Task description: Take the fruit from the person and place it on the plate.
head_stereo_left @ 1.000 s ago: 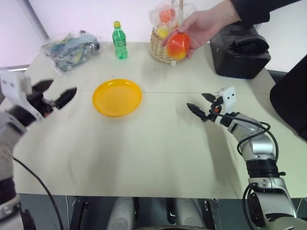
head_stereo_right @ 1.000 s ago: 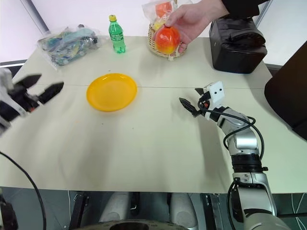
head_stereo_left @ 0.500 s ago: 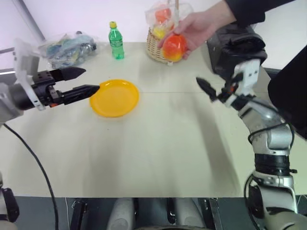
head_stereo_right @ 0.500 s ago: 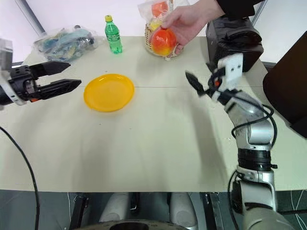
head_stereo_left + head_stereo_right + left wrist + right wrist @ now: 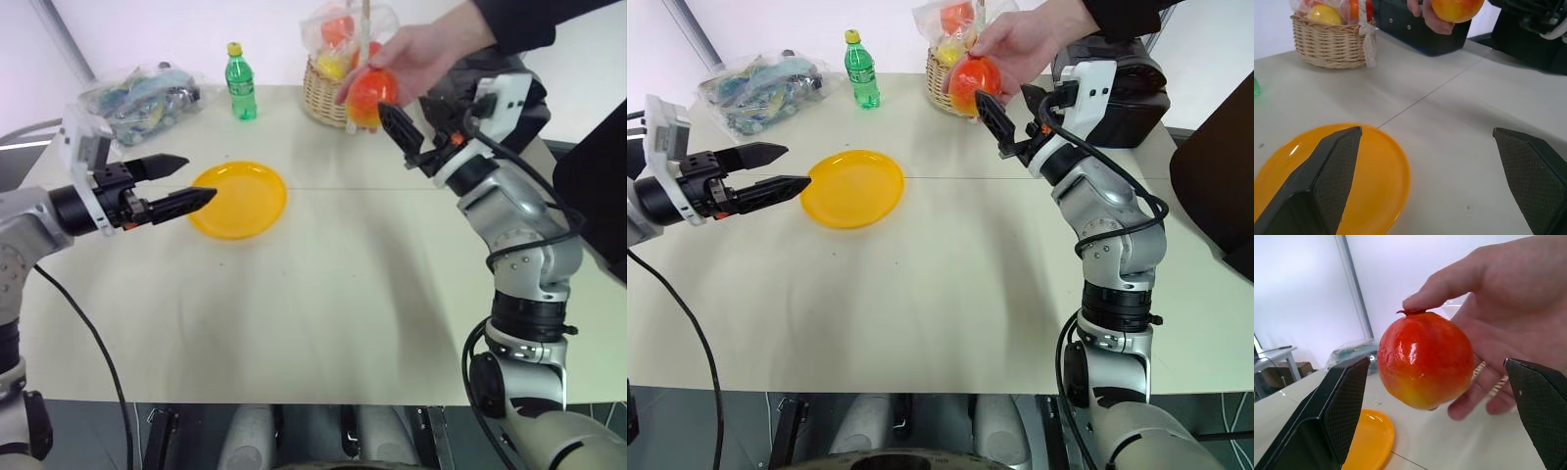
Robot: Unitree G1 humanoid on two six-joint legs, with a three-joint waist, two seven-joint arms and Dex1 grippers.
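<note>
The right arm is raised, its right gripper (image 5: 1004, 113) pointing up and away with the two black fingers spread wide. The left arm reaches in from the side, its left gripper (image 5: 182, 182) held level, fingers parted and pointing across toward the right arm.

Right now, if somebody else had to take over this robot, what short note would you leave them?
Right gripper: open, raised at the fruit, not gripping it.
Left gripper: open, empty, hovering beside the plate.
Fruit: held in the person's hand, above the table near the wicker basket.
Plate: nothing on it.
Done: reach toward the fruit.
Left: close on the fruit, take it, set it on the plate.
</note>
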